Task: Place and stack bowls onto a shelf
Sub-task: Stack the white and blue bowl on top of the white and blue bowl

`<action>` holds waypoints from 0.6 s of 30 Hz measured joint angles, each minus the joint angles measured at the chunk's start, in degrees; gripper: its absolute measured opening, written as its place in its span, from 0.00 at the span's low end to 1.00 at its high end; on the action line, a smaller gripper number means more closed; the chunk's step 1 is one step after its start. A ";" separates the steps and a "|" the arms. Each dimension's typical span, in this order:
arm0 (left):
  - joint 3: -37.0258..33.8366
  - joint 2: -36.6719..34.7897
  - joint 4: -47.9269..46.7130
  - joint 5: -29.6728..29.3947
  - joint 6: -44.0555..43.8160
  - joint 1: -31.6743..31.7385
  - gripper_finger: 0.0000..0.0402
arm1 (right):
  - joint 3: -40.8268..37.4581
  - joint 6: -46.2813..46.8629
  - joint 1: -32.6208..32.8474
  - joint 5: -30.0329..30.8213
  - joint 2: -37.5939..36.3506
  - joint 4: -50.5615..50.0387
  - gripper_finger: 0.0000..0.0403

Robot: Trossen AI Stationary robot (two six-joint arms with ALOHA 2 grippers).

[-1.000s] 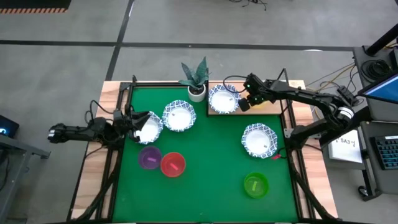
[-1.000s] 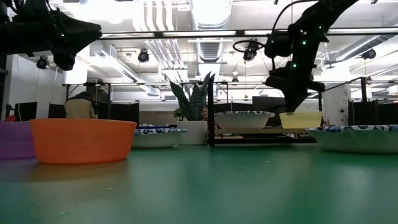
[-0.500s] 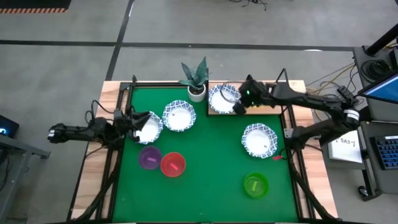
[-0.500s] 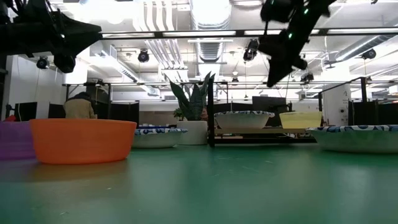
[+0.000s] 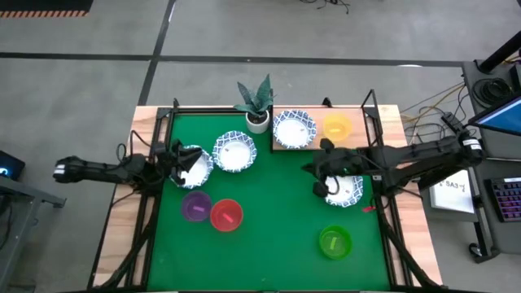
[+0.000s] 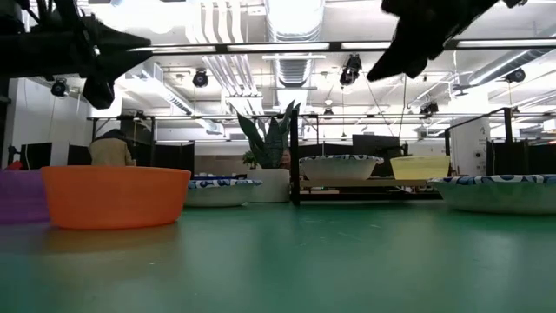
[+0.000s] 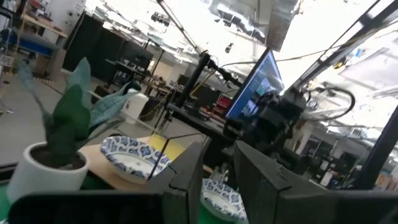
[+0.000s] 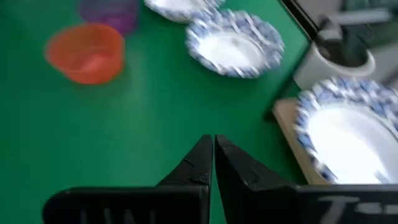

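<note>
The pale wood shelf (image 5: 359,135) sits at the mat's far right. A blue-rimmed white bowl (image 5: 293,129) and the yellow bowl (image 5: 336,126) rest on it. Three more white bowls sit on the green mat: (image 5: 234,152), (image 5: 195,168), (image 5: 343,187). The purple (image 5: 195,207), red (image 5: 226,215) and green (image 5: 334,242) bowls stand nearer. My right gripper (image 5: 319,184) (image 8: 213,142) is shut and raised over the left rim of the right-hand white bowl. My left gripper (image 5: 179,159) (image 7: 221,160) is open, raised at the left rim of the leftmost white bowl.
A small white pot with a green plant (image 5: 257,118) stands just left of the shelf. A black frame of thin posts (image 5: 371,98) rings the mat. The near middle of the mat (image 5: 273,228) is bare. A person sits far behind in the low view (image 6: 109,149).
My right gripper rose from the yellow bowl on the shelf and swung slightly left. It then drew toward the near edge, to above the right-hand white bowl on the mat. The yellow bowl stayed on the shelf.
</note>
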 joint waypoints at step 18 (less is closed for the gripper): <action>1.68 27.12 29.05 0.03 -3.85 -0.22 0.19 | -18.13 -8.89 3.24 -7.85 -13.64 20.19 0.02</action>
